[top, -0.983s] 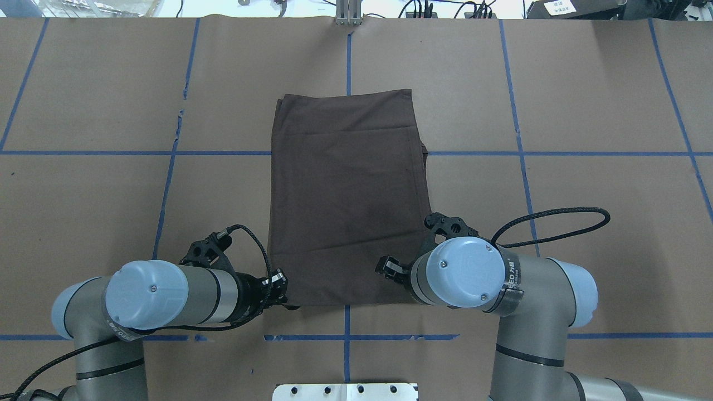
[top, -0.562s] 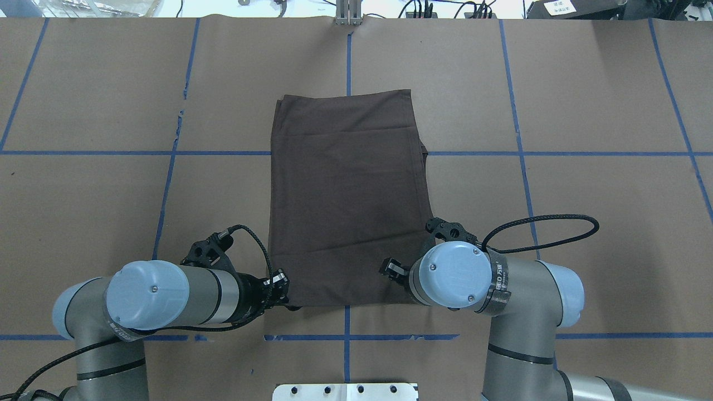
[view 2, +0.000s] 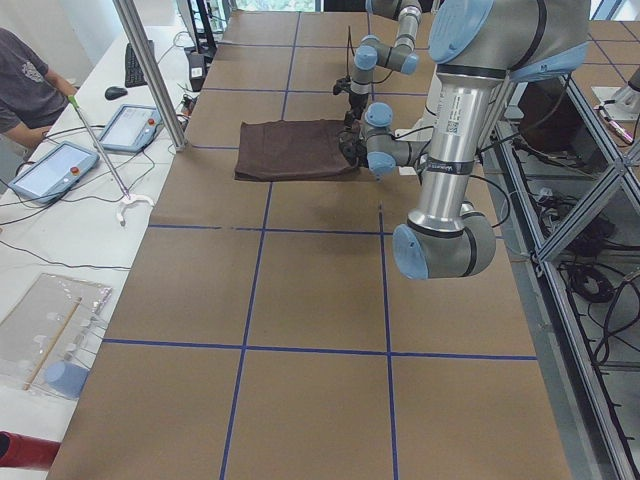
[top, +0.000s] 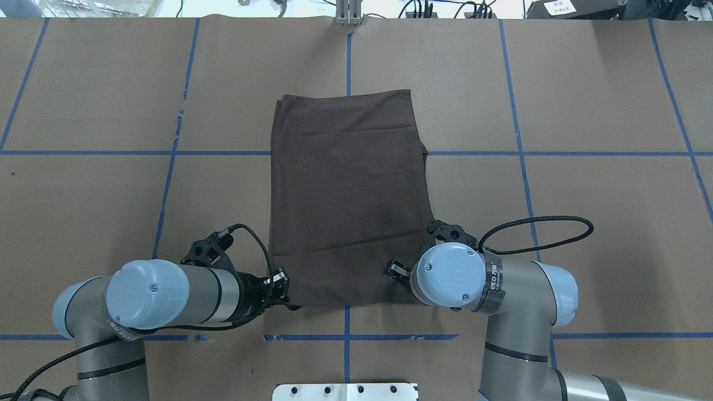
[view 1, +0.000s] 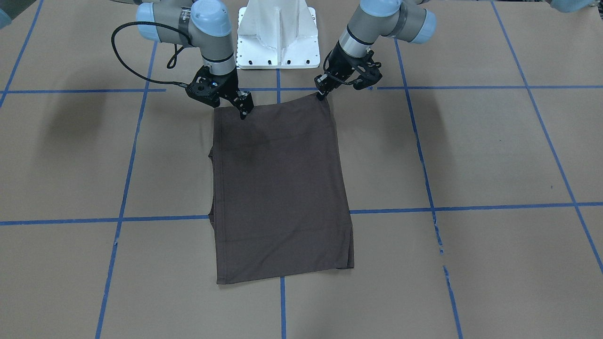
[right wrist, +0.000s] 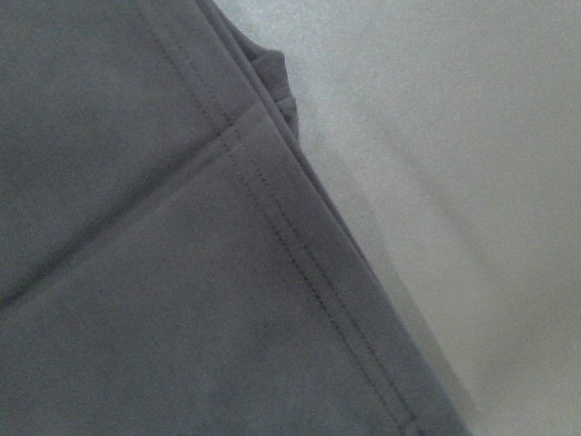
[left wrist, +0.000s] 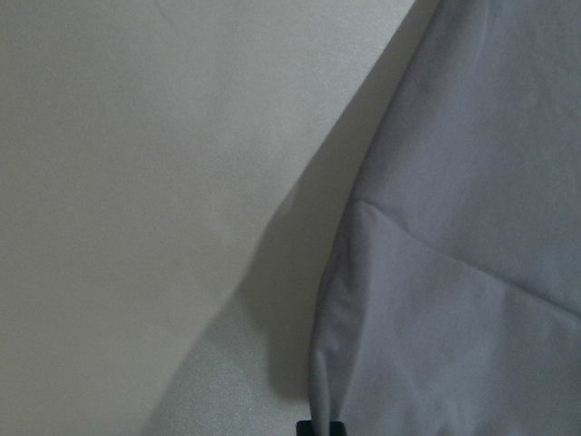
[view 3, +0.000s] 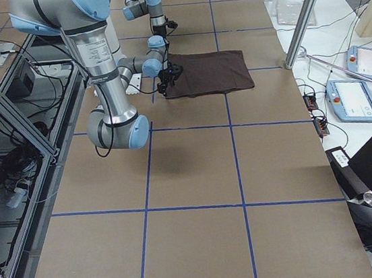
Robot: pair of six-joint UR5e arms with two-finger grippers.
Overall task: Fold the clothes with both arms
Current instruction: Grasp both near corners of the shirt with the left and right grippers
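Note:
The dark brown T-shirt lies folded into a long rectangle at the table's middle, and also shows in the front-facing view. Its collar, logo and label are hidden. My left gripper is at the shirt's near left corner, shut on that corner. The left wrist view shows the cloth raised a little off the paper. My right gripper hangs low over the near right corner, mostly hidden under its wrist; its jaws look open. The right wrist view shows the shirt's stitched edge and bare paper beside it.
Brown paper with blue tape lines covers the table. The white pedestal base stands on my side of the shirt's near edge. A black cable loop sticks out to the right of my right wrist. An operator and tablets are beyond the far edge.
My right arm has sunk lower and drawn slightly back and left over the shirt's near right corner. The left arm and the shirt have not moved.

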